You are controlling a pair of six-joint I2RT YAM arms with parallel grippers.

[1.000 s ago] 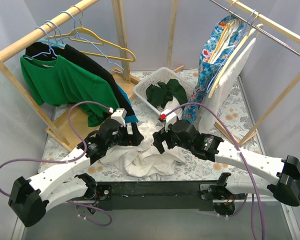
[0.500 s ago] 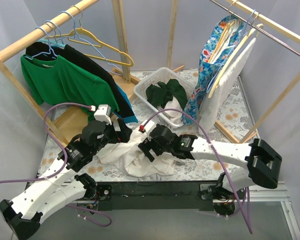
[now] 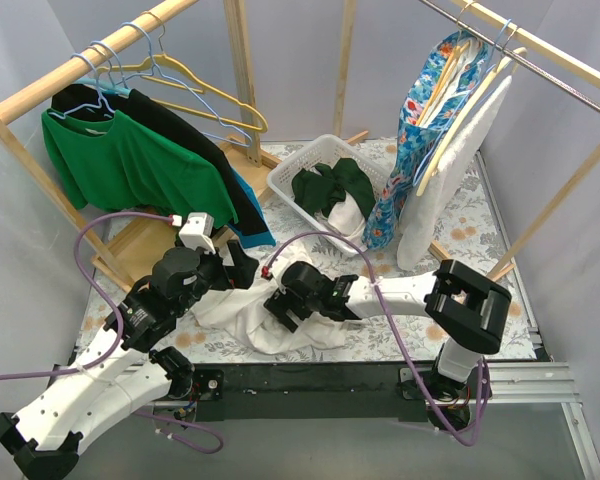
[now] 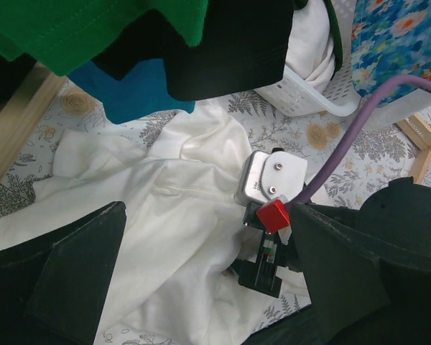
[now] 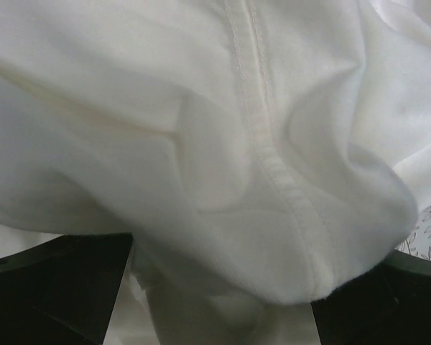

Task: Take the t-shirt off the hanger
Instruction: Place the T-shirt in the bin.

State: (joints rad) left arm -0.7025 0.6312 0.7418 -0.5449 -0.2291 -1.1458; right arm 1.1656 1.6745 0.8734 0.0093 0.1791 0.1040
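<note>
Right pincer (image 3: 281, 306) (jaws wide) against white t-shirt (image 3: 302, 336) on floral table (image 3: 475, 225).

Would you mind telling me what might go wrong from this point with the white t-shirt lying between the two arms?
The white t-shirt bunches in thick folds across the open right pincer, so closing may grab several layers rather than one edge. The open left pincer sits close to the right arm's purple cable; they might snag or collide.
</note>
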